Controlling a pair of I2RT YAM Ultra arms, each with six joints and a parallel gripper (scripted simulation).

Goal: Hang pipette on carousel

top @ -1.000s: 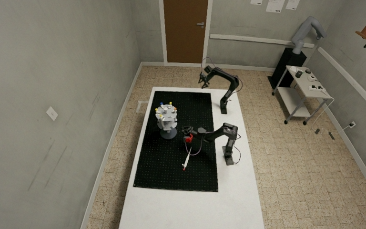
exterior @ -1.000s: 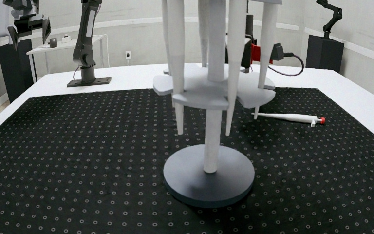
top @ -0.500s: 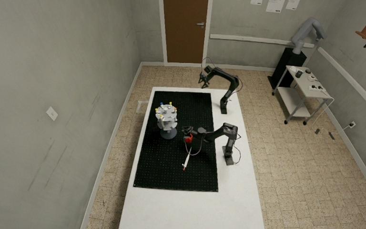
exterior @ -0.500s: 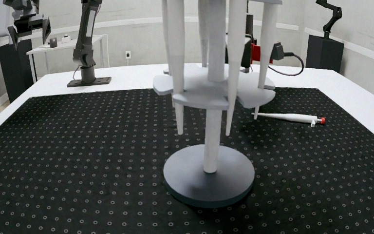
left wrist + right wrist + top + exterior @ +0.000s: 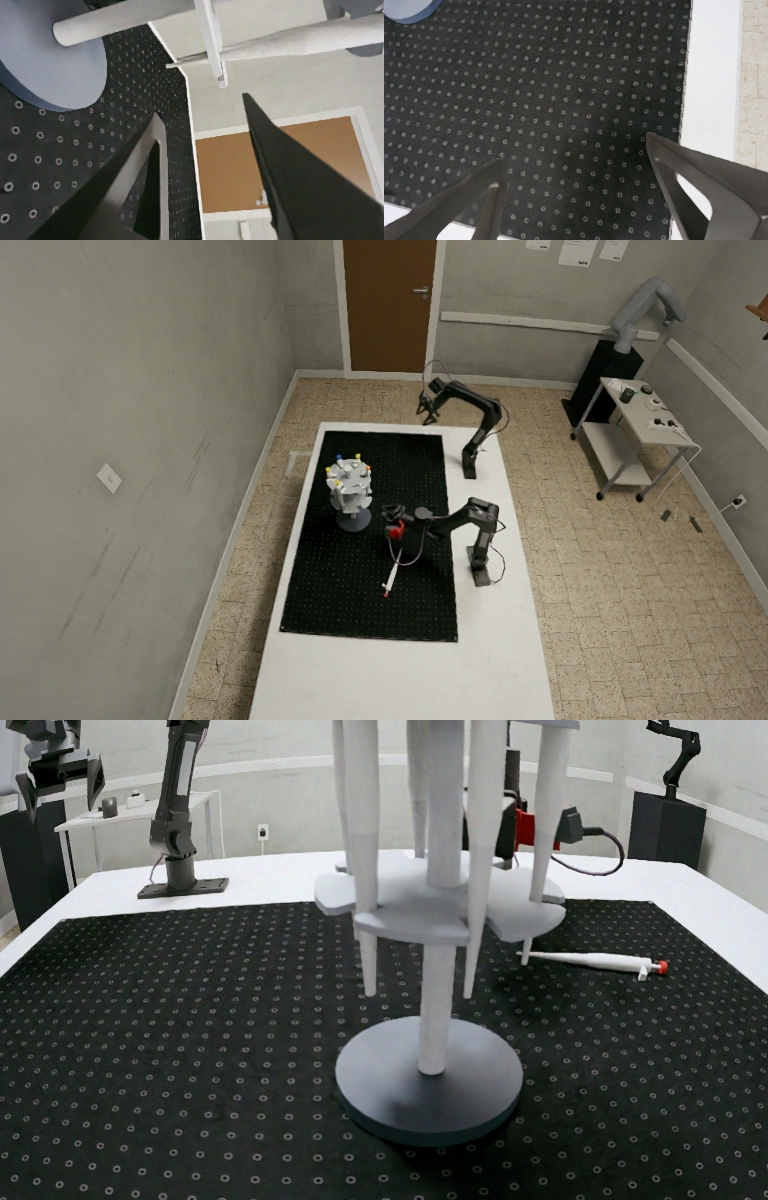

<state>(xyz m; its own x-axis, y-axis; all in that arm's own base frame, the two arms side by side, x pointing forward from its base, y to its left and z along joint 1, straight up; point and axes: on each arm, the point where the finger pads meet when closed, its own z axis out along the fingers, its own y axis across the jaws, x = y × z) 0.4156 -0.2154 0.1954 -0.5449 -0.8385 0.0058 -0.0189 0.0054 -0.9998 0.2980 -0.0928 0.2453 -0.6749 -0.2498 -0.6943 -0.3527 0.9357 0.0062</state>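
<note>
The pipette (image 5: 391, 577) (image 5: 614, 962) is lying outside the left jaws (image 5: 390, 512), which are standing partly apart; the right jaws (image 5: 427, 413) (image 5: 60, 810) are gaping wide.

Brown door (image 5: 389, 307), grey wheeled cart (image 5: 652, 422), papers (image 5: 577, 252) on the wall, grey arm (image 5: 641, 303) on black pedestal (image 5: 593, 375)

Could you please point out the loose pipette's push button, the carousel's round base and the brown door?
Push button (image 5: 386, 594) (image 5: 663, 967): top and exterior; its red cap.
Round base (image 5: 353, 521) (image 5: 385, 1082) (image 5: 75, 80): top, exterior, left wrist; upper face.
Brown door (image 5: 387, 313) (image 5: 225, 175): top, left wrist; its panel.
</note>
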